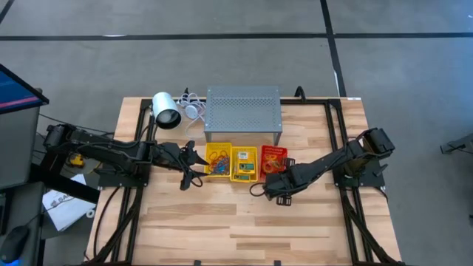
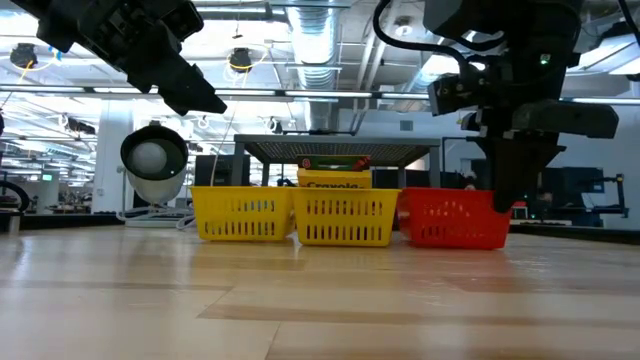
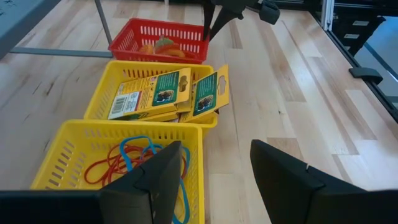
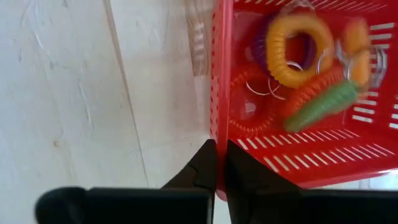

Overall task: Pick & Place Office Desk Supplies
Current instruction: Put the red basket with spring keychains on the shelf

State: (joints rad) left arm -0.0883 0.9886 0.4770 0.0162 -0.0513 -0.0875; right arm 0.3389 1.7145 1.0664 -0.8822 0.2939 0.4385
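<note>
Three small baskets stand in a row on the wooden table. The left yellow basket (image 1: 219,161) holds red and blue rubber bands (image 3: 134,163). The middle yellow basket (image 1: 244,163) holds yellow-and-green crayon boxes (image 3: 165,93). The red basket (image 1: 273,161) holds coiled rings (image 4: 298,56) in orange, yellow, purple and green. My right gripper (image 4: 219,168) is shut on the red basket's wall at its near right corner. My left gripper (image 3: 217,177) hangs open above the table beside the left yellow basket, with nothing between its fingers. My right gripper pinches the red basket's side wall at its rim (image 4: 221,134), close to the near right corner, one finger inside the basket and one outside. The fingers come from above, pointing steeply down (image 2: 510,195). The basket stands flat on the table.
A grey perforated metal stand (image 1: 243,114) rises just behind the baskets, with a white cylindrical lamp (image 1: 166,111) at its left. Bare wooden table (image 1: 244,222) lies between the baskets and the near edge.
</note>
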